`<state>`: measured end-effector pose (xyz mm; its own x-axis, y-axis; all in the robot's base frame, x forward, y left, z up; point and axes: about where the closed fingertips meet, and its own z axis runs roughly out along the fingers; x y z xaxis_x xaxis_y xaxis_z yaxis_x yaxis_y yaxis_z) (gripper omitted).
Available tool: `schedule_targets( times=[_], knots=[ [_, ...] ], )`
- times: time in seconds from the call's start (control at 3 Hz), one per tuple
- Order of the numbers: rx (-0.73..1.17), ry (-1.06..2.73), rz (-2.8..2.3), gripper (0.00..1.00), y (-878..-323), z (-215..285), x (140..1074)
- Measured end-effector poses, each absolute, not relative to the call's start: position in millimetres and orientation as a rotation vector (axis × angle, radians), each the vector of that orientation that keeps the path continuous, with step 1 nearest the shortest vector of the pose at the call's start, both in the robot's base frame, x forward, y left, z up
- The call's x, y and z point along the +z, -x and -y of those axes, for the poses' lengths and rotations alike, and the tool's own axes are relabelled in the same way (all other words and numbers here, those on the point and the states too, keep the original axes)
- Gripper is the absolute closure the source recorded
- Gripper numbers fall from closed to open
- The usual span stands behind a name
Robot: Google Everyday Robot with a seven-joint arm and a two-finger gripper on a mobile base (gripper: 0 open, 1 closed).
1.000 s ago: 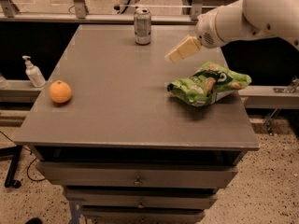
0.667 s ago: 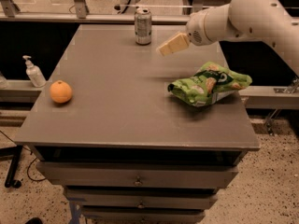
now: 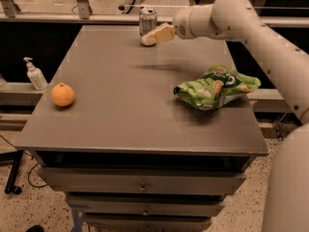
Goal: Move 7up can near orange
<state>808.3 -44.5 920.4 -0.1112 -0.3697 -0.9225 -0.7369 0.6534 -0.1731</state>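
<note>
The 7up can (image 3: 147, 20), silver-grey with a pull-tab top, stands upright at the far edge of the grey table (image 3: 116, 110). The orange (image 3: 63, 94) sits near the table's left edge, far from the can. My gripper (image 3: 150, 38) reaches in from the right on the white arm; its cream fingers (image 3: 159, 34) are right in front of the can's lower part and overlap it in the camera view. I cannot tell whether they touch the can.
A green snack bag (image 3: 217, 87) lies on the right side of the table. A white pump bottle (image 3: 35, 74) stands on a ledge left of the table. Drawers sit below the tabletop. A rail runs behind the far edge.
The arm has swung left and farther back across the table, bringing the gripper from above the snack bag's area up to the can. The can, orange and bag have not moved.
</note>
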Motion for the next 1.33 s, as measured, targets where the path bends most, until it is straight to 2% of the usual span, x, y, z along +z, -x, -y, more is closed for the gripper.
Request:
schedule_targets(
  times=[0.67,1.0,1.33],
  knots=[
    [0.491,0.851,-1.689,0.0,-864.0,1.5,912.7],
    [0.483,0.84,-1.714,0.17,-881.6,-5.0,901.4],
    [0.476,0.826,-1.73,0.41,-888.9,-2.3,893.7]
  ],
)
